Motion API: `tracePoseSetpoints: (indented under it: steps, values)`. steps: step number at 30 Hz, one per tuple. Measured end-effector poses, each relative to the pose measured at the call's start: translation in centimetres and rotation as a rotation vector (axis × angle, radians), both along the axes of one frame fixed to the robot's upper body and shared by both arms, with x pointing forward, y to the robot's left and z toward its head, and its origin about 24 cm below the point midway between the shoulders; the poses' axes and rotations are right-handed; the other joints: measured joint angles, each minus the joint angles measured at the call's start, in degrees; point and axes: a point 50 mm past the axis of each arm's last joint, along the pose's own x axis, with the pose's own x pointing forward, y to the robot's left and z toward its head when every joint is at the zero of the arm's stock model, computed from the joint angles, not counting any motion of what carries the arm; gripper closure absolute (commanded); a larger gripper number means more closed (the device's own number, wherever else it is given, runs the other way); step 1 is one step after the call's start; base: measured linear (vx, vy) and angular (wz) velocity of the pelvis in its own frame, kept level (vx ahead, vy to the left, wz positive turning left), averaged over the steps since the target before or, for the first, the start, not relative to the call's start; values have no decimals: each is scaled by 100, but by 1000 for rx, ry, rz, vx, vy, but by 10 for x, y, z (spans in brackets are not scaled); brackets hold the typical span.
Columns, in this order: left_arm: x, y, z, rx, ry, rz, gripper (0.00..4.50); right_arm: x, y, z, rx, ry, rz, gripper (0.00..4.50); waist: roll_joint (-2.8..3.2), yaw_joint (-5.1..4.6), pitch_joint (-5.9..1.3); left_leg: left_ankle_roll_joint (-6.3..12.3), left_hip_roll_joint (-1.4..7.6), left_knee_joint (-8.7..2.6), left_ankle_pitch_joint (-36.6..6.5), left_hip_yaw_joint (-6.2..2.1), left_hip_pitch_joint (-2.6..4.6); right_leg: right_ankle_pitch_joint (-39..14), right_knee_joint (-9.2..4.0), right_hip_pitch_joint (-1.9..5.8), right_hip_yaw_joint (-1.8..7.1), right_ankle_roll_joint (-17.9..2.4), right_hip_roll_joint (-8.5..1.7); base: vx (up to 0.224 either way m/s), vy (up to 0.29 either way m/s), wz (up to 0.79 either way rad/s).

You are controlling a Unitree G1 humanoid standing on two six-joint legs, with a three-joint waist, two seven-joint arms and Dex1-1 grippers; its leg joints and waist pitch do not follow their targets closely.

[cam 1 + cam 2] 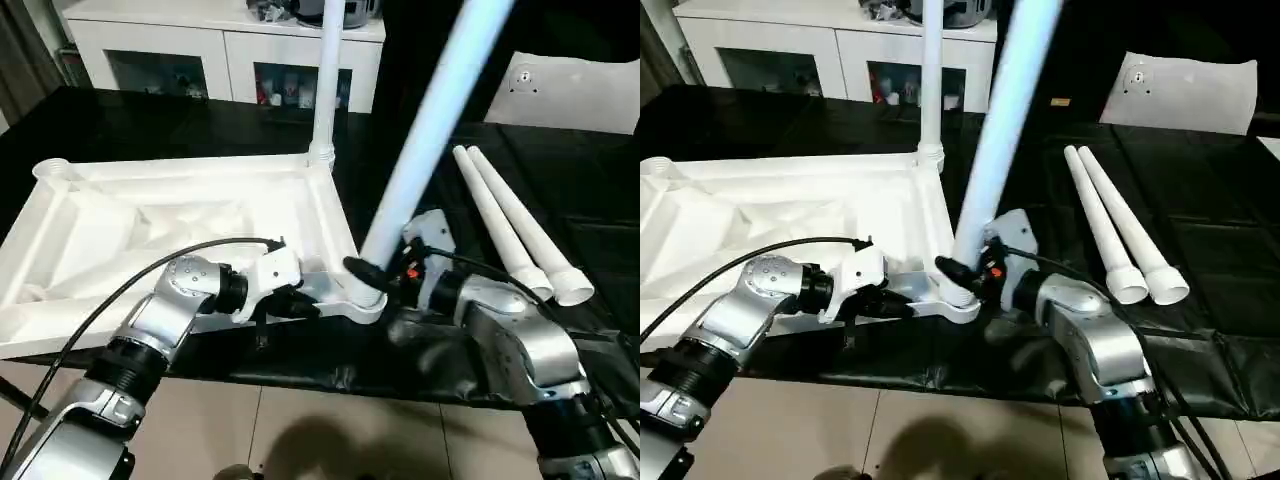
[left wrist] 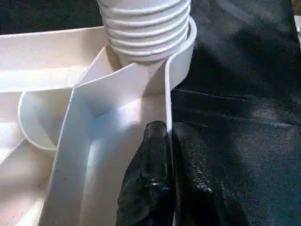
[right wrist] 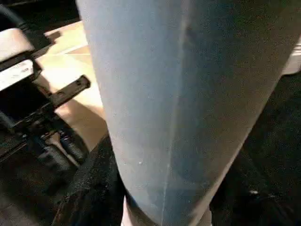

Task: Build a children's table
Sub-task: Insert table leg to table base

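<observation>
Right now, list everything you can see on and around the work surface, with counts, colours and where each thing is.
tabletop: one, white, upside down on the black surface.
fitted leg: one, white, upright in the far corner socket.
leg being fitted: one, white, tilted in the near corner socket.
loose legs: two, white, side by side on the right.
black surface: one, under everything.
flat sheet: one, white, far right.
cabinets: white, behind.
left gripper: shut on the tabletop rim.
right gripper: around the tilted leg's base.
</observation>
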Motion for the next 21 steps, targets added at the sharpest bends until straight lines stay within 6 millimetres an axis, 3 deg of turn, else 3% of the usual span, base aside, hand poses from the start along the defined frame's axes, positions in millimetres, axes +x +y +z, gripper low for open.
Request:
tracePoseSetpoints:
  steps: [21]
  values:
    - [2, 0, 0, 2, 29, -7, 450, 3, -9, -1, -63, 3, 58, 259, -33, 2, -22, 0, 0, 0, 0, 0, 2, -1, -1, 1, 0, 2, 0, 0, 0, 0]
